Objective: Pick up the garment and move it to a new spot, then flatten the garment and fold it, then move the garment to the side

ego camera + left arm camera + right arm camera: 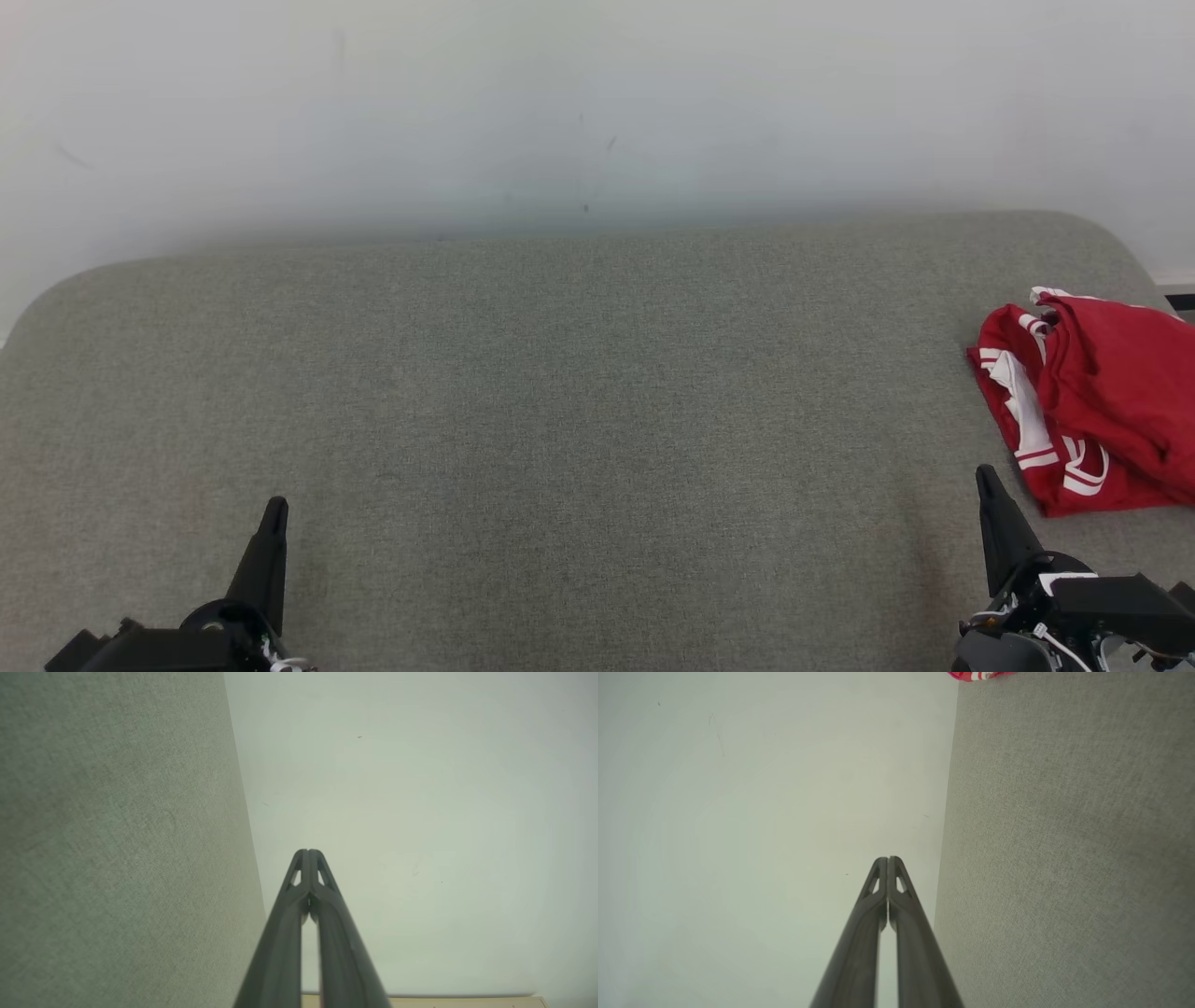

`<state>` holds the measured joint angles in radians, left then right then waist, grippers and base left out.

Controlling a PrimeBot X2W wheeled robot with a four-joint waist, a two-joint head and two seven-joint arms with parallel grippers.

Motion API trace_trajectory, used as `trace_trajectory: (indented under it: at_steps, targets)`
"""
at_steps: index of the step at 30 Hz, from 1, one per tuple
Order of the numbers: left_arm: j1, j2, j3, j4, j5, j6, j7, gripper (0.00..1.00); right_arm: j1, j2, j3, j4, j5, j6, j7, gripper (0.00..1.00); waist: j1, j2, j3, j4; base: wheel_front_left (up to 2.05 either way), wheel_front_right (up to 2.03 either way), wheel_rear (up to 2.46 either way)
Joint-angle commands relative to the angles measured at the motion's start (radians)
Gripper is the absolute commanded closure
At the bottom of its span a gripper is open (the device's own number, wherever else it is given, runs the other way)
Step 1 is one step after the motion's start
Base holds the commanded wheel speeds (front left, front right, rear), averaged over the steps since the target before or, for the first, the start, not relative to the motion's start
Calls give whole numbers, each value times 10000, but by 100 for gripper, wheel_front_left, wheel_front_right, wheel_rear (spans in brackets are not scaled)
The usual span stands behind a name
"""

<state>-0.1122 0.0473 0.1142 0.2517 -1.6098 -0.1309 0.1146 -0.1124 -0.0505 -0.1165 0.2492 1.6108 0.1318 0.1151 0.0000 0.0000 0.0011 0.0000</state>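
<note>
Left gripper (276,506) and right gripper (983,472) are sitting clenched and empty, the right likely needing to open before pinching the garment (1111,392) edge.

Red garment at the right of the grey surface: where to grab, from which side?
The garment lies crumpled. Probably pinch its bunched, white-striped left edge, coming down from the left with the right gripper, which sits nearest; it is shut, so open it first. That raised ridge offers more than the flatter cloth.
</note>
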Motion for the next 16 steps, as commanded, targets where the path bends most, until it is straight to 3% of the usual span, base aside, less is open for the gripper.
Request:
trace_trajectory:
  at_steps: [1,16]
  targets:
    - [-58,56,22,-31,-40,-5,42,100,-26,19,-16,-23,16,-21,36,100,0,0,0,0,0,0,0]
    - [-58,56,21,-32,-39,-5,42,100,-26,20,-14,-24,18,-21,34,100,0,0,0,0,0,0,0]
